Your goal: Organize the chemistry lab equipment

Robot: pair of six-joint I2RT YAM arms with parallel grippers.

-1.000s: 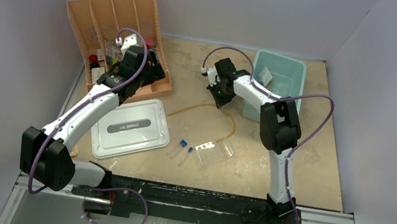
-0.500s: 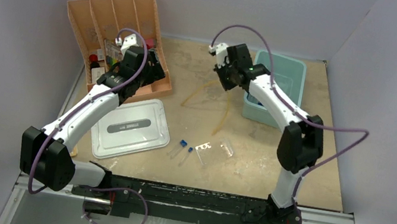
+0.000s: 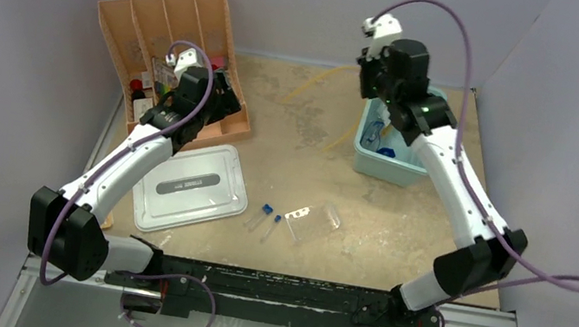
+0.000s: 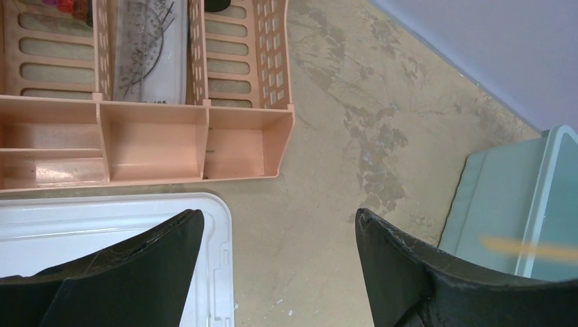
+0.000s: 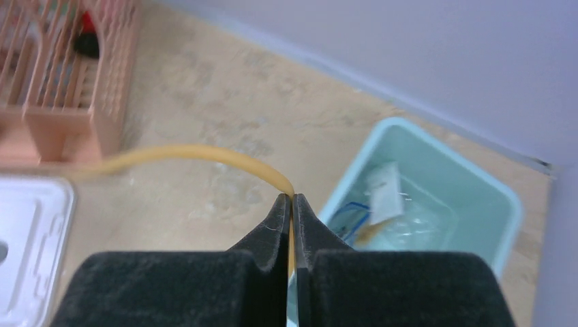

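My right gripper (image 3: 375, 70) is raised high near the back wall, just left of the teal bin (image 3: 407, 172), and is shut on the tan rubber tube (image 5: 191, 153). The tube hangs down from it, blurred, toward the table (image 3: 342, 140). Blue-framed goggles (image 5: 347, 218) and a small packet (image 5: 385, 191) lie in the bin. Two blue-capped test tubes (image 3: 265, 212) and the clear holed rack (image 3: 314, 220) lie mid-table. My left gripper (image 4: 279, 225) is open and empty, hovering by the orange organizer's front corner (image 4: 136, 136).
The grey lid (image 3: 190, 186) lies flat at the left, under my left arm. The orange organizer (image 3: 170, 39) stands at the back left with small items in it. Walls close in at the back and both sides.
My right arm has swung up and to the right toward the teal bin, lifting the tan tube off the table. The left arm has not moved.
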